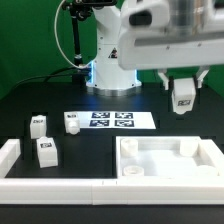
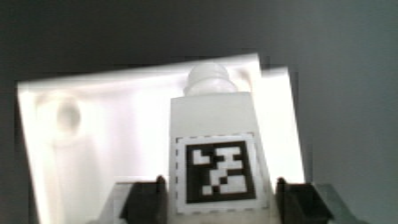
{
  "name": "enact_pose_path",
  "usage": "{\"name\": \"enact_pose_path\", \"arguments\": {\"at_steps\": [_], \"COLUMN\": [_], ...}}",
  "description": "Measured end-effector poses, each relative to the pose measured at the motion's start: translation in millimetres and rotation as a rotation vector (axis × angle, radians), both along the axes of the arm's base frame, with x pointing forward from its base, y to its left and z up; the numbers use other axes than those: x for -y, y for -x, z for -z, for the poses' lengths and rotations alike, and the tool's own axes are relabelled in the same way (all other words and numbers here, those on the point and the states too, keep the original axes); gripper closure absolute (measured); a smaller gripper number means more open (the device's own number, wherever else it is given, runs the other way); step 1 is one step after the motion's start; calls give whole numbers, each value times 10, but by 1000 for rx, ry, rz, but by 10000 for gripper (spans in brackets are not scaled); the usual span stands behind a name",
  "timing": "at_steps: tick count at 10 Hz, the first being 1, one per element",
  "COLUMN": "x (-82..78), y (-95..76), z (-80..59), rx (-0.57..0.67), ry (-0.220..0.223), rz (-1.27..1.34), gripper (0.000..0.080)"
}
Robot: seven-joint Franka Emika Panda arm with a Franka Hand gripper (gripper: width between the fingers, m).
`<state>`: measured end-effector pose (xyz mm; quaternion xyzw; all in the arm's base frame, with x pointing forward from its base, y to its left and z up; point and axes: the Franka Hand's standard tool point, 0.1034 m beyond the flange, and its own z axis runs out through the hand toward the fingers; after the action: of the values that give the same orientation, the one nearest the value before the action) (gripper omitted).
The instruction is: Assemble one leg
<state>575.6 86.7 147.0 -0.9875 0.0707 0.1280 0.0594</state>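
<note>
My gripper [image 1: 183, 88] hangs above the exterior view's right side, shut on a white leg [image 1: 183, 95] with a black-and-white tag. In the wrist view the leg [image 2: 217, 140] stands between the black fingers [image 2: 143, 200], its narrow peg end pointing away toward the large white rimmed panel [image 2: 89, 120] below. That panel [image 1: 170, 160] lies on the table under the gripper. Three more legs rest on the table at the exterior view's left: one [image 1: 38, 124], one [image 1: 46, 151], and one [image 1: 71, 123] lying by the marker board.
The marker board [image 1: 112, 120] lies flat at the table's middle. A white L-shaped fence [image 1: 60, 184] runs along the front edge and left corner. The robot base [image 1: 112, 60] stands at the back.
</note>
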Motion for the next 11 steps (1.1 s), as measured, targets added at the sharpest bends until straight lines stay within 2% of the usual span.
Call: {"name": "enact_pose_path", "arguments": {"at_steps": [1, 2, 4, 10, 11], "x": [-67, -91, -106, -111, -130], "y": [-111, -167, -165, -781, -767], "z": [-109, -118, -99, -44, -20], "rx": [67, 144, 245, 770, 836], "ry": [14, 17, 24, 77, 80], "rz": [22, 25, 32, -6, 0], "gripper": [512, 512, 512, 512, 512]}}
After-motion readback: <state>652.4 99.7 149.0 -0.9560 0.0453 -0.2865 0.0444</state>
